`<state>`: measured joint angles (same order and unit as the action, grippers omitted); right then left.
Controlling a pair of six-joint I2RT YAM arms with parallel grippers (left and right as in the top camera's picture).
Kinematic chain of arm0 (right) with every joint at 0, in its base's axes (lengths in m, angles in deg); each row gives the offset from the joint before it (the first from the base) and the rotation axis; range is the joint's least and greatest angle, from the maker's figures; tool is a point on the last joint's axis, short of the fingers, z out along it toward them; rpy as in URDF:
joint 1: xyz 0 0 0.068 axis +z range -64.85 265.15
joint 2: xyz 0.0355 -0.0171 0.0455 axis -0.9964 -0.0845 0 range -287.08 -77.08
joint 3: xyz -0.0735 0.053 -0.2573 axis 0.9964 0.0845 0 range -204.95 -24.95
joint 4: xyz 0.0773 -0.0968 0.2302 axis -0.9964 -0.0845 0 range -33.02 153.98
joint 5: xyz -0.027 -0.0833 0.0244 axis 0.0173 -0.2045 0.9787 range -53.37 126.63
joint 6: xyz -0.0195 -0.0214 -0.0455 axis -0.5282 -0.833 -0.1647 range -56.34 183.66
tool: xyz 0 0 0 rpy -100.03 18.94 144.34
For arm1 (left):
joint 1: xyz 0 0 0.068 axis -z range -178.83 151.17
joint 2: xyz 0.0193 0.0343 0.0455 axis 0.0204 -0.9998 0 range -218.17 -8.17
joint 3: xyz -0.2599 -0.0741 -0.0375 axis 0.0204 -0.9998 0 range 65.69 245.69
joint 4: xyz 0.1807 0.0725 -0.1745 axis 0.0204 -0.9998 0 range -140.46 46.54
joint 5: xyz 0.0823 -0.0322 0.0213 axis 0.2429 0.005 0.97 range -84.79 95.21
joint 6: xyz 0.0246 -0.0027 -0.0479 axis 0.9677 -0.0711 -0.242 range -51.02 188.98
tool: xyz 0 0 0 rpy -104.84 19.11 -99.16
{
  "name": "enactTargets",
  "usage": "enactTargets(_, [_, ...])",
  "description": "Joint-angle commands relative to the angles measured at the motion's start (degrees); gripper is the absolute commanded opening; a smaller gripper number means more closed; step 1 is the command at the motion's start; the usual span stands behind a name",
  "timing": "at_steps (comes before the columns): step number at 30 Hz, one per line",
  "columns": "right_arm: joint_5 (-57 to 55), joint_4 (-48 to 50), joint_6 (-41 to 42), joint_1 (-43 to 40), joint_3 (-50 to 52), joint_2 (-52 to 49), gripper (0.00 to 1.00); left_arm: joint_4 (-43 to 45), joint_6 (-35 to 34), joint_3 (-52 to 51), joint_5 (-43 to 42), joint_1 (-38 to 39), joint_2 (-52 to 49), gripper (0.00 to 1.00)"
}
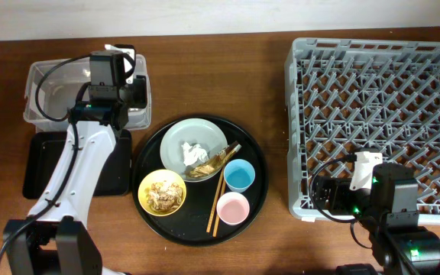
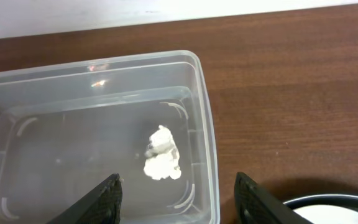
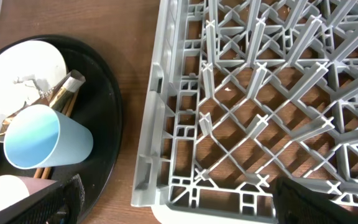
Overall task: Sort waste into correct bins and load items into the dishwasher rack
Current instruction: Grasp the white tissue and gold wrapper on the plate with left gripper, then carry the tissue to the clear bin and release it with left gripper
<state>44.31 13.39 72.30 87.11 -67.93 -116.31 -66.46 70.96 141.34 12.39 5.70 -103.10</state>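
My left gripper (image 2: 176,199) is open and empty above the right end of the clear tub (image 2: 73,81), where one piece of white tissue (image 2: 161,154) lies. The round black tray (image 1: 252,149) holds the grey-green plate (image 1: 182,137) with crumpled tissue (image 1: 195,155) and a brown-gold wrapper (image 1: 208,164), the yellow bowl (image 1: 162,191) with food scraps, the blue cup (image 1: 239,176), the pink cup (image 1: 233,208) and the chopsticks (image 1: 218,200). My right gripper (image 3: 176,199) is open and empty over the front left corner of the grey dishwasher rack (image 3: 260,93).
The shallow black rectangular tray (image 1: 37,164) lies in front of the clear tub (image 1: 40,92), partly under my left arm. A strip of bare table separates the round tray from the rack (image 1: 380,114). In the right wrist view the blue cup (image 3: 45,137) stands left of the rack.
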Motion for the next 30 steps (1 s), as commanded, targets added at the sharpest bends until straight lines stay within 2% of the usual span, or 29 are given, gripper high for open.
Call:
enactTargets(1, [0.66, 0.02, -0.04, -0.11, -1.20, 0.11, 0.98, -2.60, 0.42, 0.42, -4.22, 0.79, 1.53, 0.57])
enactTargets(4, [0.66, 0.00, -0.04, -0.11, -1.20, 0.09, 0.98, -11.85, 0.39, 0.33, -12.37, 4.55, 1.42, 0.57])
enactTargets(8, [0.68, -0.02, -0.02, -0.11, -1.20, 0.09, 0.98, -21.27, 0.17, 0.13, -12.35, 10.12, -3.23, 0.61])
enactTargets(15, [0.68, -0.17, -0.04, -0.11, -1.20, 0.09, 0.98, -23.04, 0.20, 0.13, -12.33, 14.82, -16.24, 0.60])
enactTargets(20, [0.66, -0.17, -0.04, -0.11, -1.20, 0.09, 0.98, -22.93, 0.20, 0.28, -12.33, 14.91, -18.49, 0.00])
enactTargets(24, [0.66, -0.15, -0.04, -0.11, -1.20, 0.09, 0.98, -28.46, 0.22, 4.87, -9.51, 13.62, -17.46, 0.00])
enactTargets(26, [0.48, -0.17, -0.24, -0.11, -1.20, 0.09, 0.98, -33.03, 0.22, 11.98, -7.54, 11.26, -15.47, 0.00])
enactTargets(30, [0.48, -0.17, -0.24, -0.11, -1.20, 0.09, 0.98, -32.72, 0.22, 20.74, -7.10, 5.77, -12.13, 0.01])
